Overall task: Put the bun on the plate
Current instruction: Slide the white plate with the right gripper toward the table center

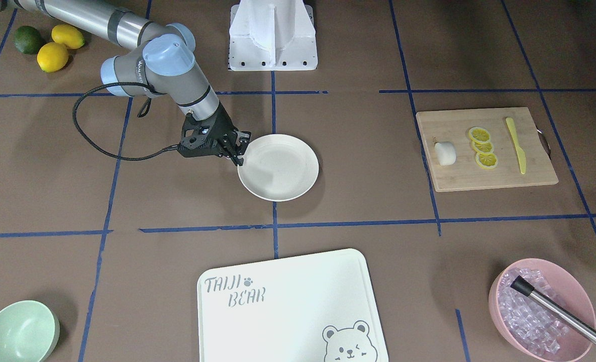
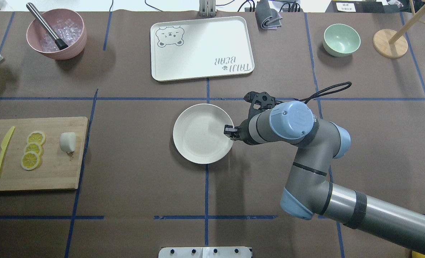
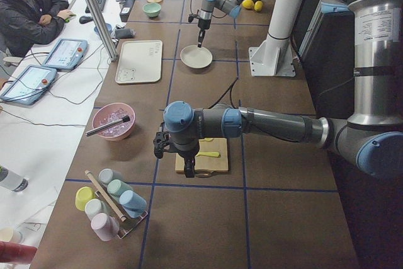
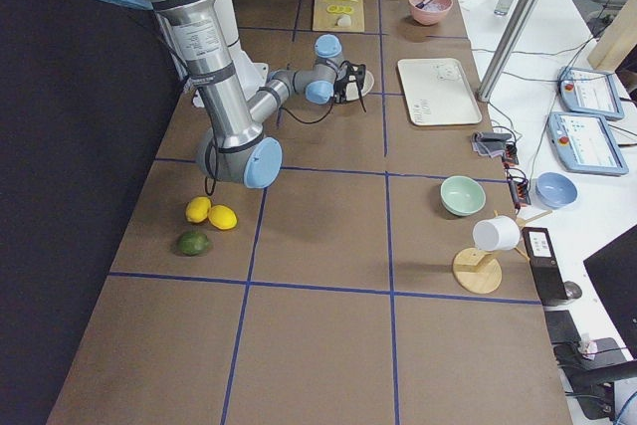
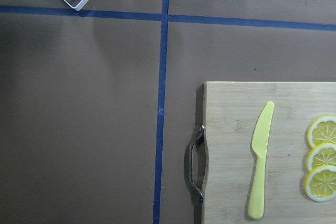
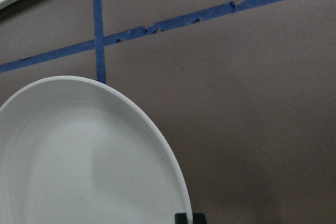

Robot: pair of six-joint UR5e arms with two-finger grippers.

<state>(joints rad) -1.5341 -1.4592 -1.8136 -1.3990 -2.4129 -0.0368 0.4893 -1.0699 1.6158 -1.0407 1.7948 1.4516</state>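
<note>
The bun [image 1: 445, 153] [image 2: 68, 142], a stubby white cylinder, rests on the wooden cutting board [image 1: 494, 173] beside three lemon slices [image 1: 483, 147]. At the table's middle lies the round cream plate [image 1: 278, 167] [image 2: 201, 133] [image 6: 79, 156], with nothing on it. My right gripper [image 1: 238, 153] [image 2: 229, 131] is at the plate's rim on the side away from the bun, fingertips [image 6: 181, 217] close together on the rim. My left gripper [image 3: 189, 171] hangs above the cutting board's outer end; it is wide open.
A yellow knife [image 1: 516, 146] [image 5: 260, 161] lies on the board. The bear-printed tray [image 2: 201, 48], a pink bowl of ice [image 2: 56, 34] and a green bowl [image 2: 341, 39] stand along the far side. Citrus fruits [image 1: 52, 45] sit near the right arm's base.
</note>
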